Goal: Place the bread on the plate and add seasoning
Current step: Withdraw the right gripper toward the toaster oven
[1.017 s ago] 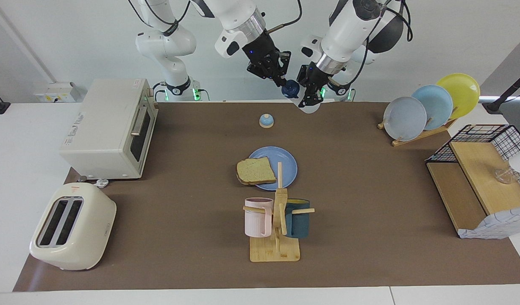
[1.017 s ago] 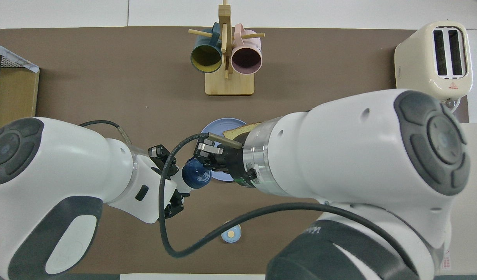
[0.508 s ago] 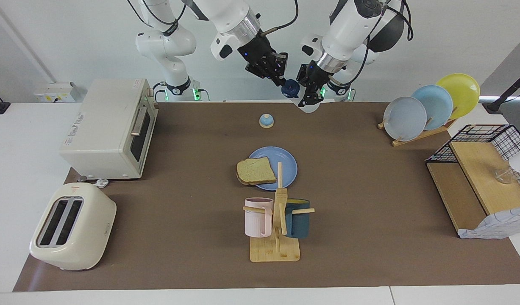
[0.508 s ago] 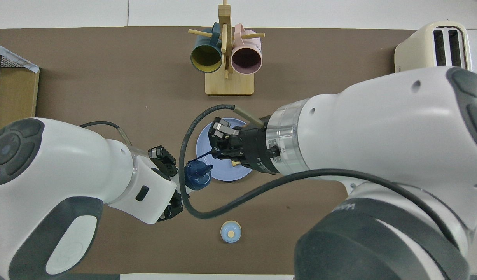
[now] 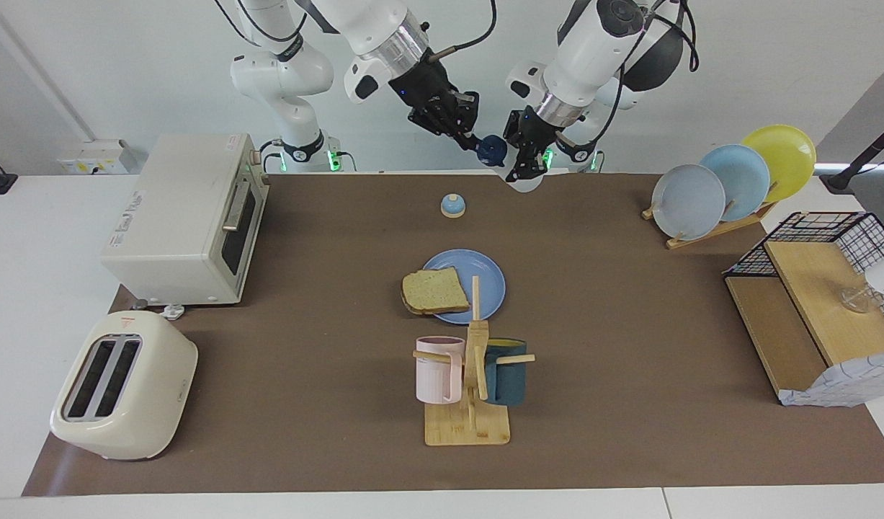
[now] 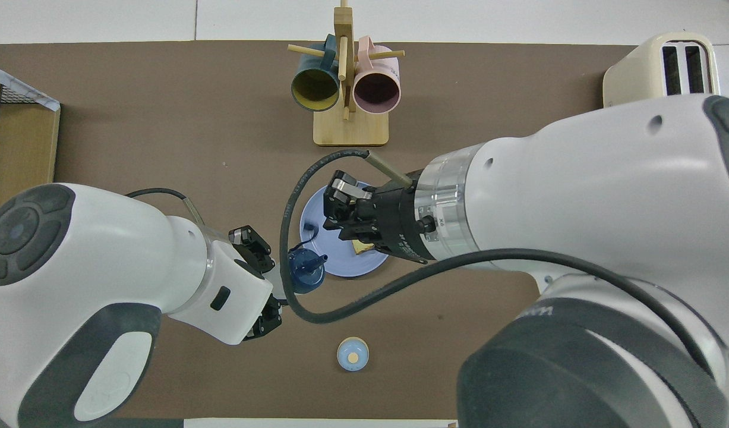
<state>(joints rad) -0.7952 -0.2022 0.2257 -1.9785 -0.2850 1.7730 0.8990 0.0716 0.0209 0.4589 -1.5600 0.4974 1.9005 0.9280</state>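
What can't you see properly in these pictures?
- Overhead view: the bread is nearly all hidden under the right gripper; only a corner shows.
- Overhead view: the toaster is partly covered by the right arm.
- Overhead view: only the top of the seasoning shows; the left gripper hides the rest.

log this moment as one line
left gripper: holding seasoning aloft | right gripper: beside cap | bread: on plate

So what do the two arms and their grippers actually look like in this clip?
Both arms are glossy white with rounded dark grey joint caps and a silver metal ring at each wrist. The left gripper and right gripper are black, blocky and two-fingered. A black cable loops from each wrist back along the arm. Green lights glow at both arm bases.
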